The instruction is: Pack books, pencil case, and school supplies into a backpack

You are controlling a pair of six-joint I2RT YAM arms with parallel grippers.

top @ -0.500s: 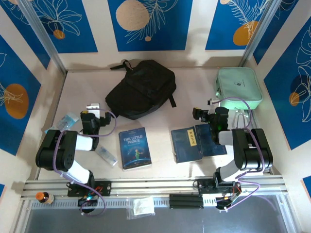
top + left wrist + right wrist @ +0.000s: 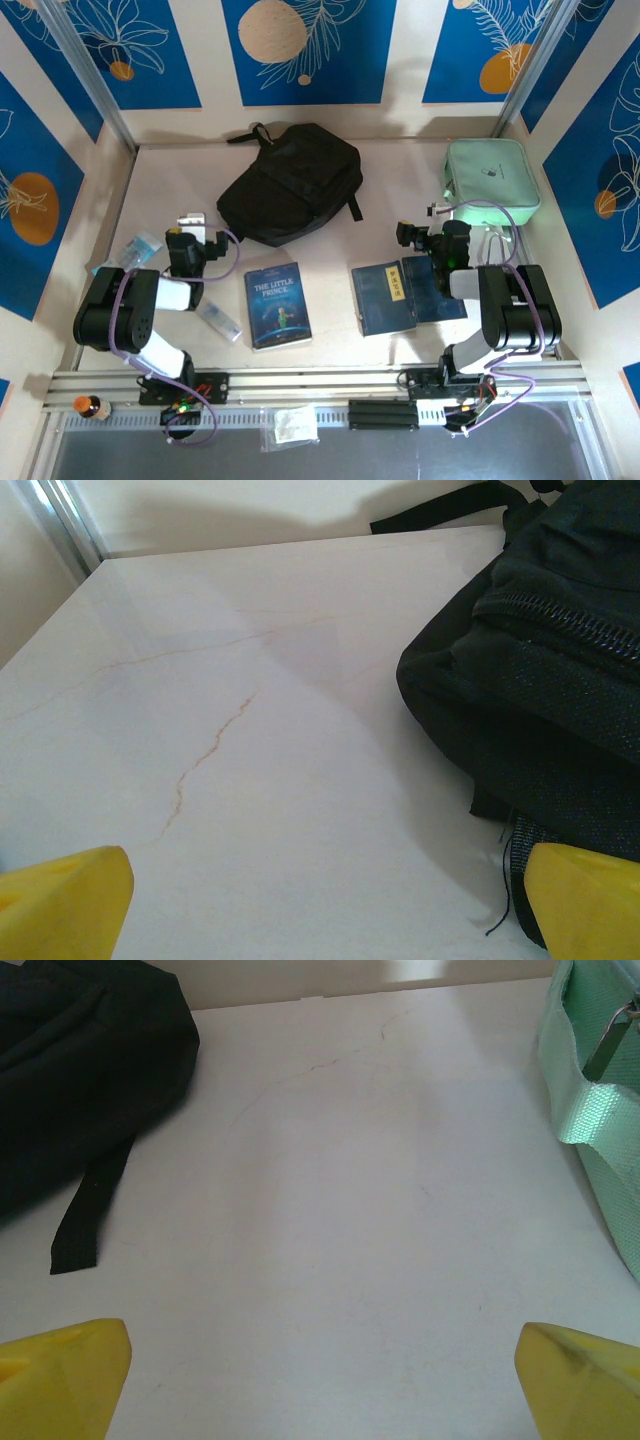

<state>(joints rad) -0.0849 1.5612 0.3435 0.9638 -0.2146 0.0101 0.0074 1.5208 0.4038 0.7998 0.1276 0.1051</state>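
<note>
1. The backpack lies flat at the back middle of the desk, a strap trailing off its right side. From above, I cannot tell whether its main zip is open.
2. The 3 books lie nearer the arms, all outside the backpack. The Little Prince book sits just in front of the backpack, left of centre.
3. The yellow-strip book lies to the right of it, with bare desk between them. The third book lies against its right edge, partly under the right arm; its cover looks plain, though little of it shows.
4. The clear box lies at an angle just left of the Little Prince book, beside the left arm.
5. The left hand sits low, just left of the backpack's near-left corner. In its wrist view the left hand is spread wide and empty. Its 2 yellow fingertips sit at the bottom corners, and the backpack is close beside the right one.
6. The right hand sits between the backpack and the mint case, above the books. In its wrist view the right hand is also spread wide, grasping nothing, with bare desk between the fingertips. The backpack and its strap are at far left, the mint case at far right.
7. A light-blue packet lies at the desk's left edge, beside the left arm.
</note>
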